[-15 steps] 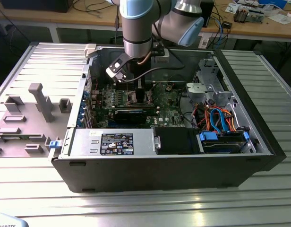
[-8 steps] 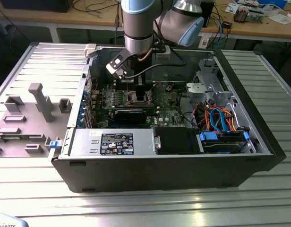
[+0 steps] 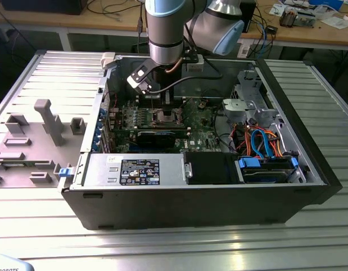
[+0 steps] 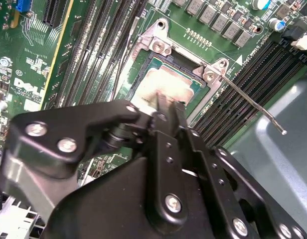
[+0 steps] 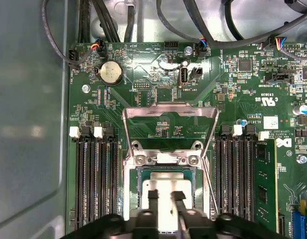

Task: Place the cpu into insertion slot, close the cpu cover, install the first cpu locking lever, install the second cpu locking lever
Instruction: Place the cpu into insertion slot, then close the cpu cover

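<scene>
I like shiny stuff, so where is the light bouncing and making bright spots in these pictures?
In the exterior view, light glares off the ribbed silver metal table. In the first wrist view, the small square silver-grey cpu shines pale beneath the black gripper, and the grey case wall holds a soft bright patch. In the second wrist view, the cpu gleams too.

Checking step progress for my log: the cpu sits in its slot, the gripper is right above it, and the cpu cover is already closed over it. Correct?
Not quite: the cpu cover is open, swung back off the cpu, as the first wrist view shows. The rest holds: the cpu is seated, with the gripper right above it.
</scene>
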